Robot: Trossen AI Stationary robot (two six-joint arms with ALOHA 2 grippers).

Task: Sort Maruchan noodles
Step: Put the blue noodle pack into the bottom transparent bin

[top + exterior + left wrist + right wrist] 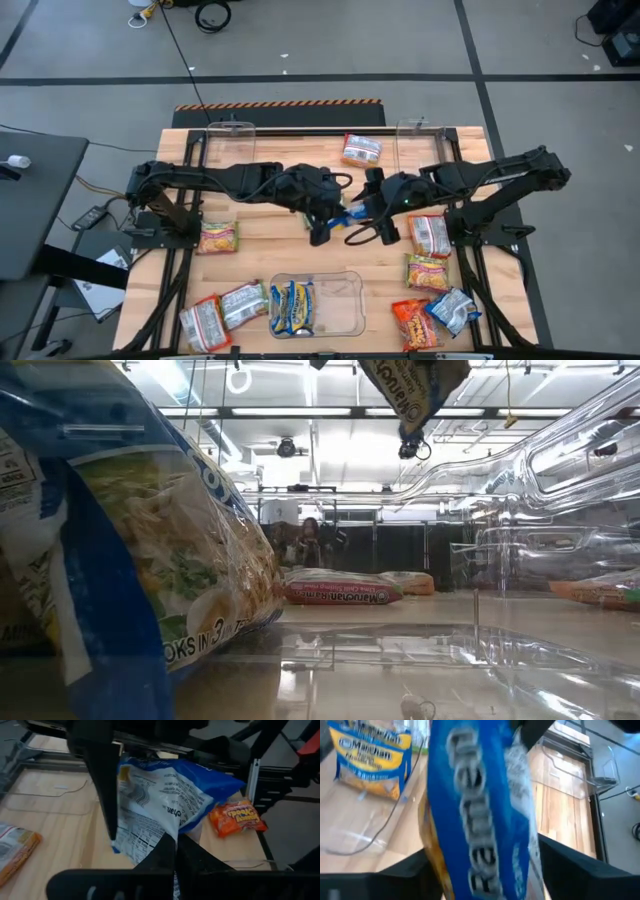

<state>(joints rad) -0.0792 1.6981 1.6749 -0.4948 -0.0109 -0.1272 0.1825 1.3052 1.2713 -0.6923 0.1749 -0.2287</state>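
A blue-and-white Maruchan packet (346,214) hangs over the middle of the table, and its lower part shows at the top of the low view (415,390). My left gripper (322,228) comes from the table's left and is shut on it. My right gripper (372,232) comes from the right and is open, with one finger on each side of the same packet (480,805). Other packets lie flat on the wood: one far (361,150), one left (217,238), two near left (222,315), several at the right (430,235). My left gripper pinches the packet's white-printed end (165,827) between its two shut fingers (160,857). The fingers slant down from the table's left. The packet reaches away beyond them, lifted clear of the table. My right gripper's fingers (570,865) stand close beside the packet; whether they touch it I cannot tell.
A clear bin (340,310) at the near middle holds a blue-and-yellow packet (292,307), which fills the left of the low view (130,540). Two more clear bins stand at the far edge (232,140) (420,135). Bare wood lies between the arms and the near bin.
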